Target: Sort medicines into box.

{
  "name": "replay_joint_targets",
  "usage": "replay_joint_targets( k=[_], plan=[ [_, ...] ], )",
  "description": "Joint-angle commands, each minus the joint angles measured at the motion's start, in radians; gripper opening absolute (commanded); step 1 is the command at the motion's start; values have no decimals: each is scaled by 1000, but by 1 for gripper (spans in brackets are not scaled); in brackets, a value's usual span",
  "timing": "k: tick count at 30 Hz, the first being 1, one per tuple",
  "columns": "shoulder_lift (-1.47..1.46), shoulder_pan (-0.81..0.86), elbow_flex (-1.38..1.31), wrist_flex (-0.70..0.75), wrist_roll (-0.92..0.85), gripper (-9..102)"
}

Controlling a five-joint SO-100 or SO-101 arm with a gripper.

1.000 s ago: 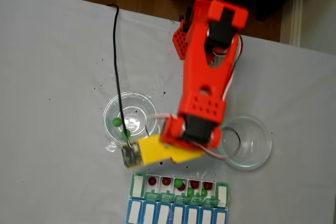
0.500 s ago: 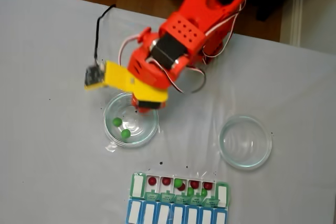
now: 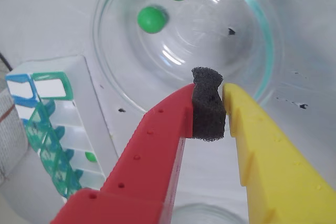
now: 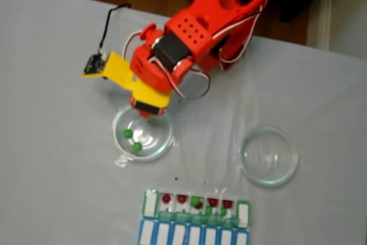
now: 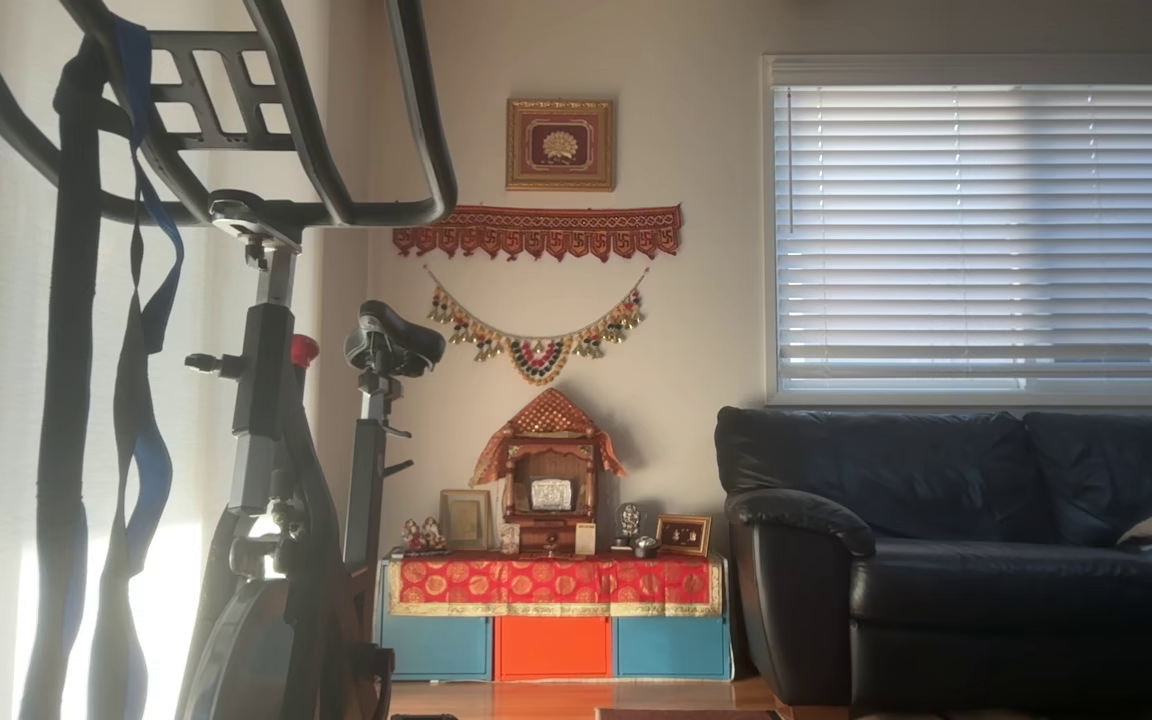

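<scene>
Claw (image 3: 210,109): red and yellow fingers closed on their black foam pad, holding no ball.
Two bright green balls (image 3: 152,19): ahead of claw, inside clear round glass dish (image 3: 262,30).
Green-lidded white pill organizer (image 3: 68,124): left of claw, on tabletop (image 4: 57,55).

No lettering can be read anywhere; the translucent green lids of the long white pill organizer row (image 4: 196,216) are too blurred to make out.

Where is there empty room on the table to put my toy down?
In the fixed view, the table is bare left of the dish holding green balls, and between that dish and the empty dish. It is crowded around the arm and the pill box at the bottom edge.
</scene>
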Motion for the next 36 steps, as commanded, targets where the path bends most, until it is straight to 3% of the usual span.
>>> replay_joint_targets(
  k=[1, 6, 14, 23, 36],
  plan=[
    [-63, -11, -83, -49, 77, 1],
    [-270, -23, -235, 12, 172, 1],
    [-318, -57, -252, -5, 233, 1],
    [-353, -67, -267, -28, 267, 17],
    [-399, -75, -230, -91, 259, 24]
  ],
)
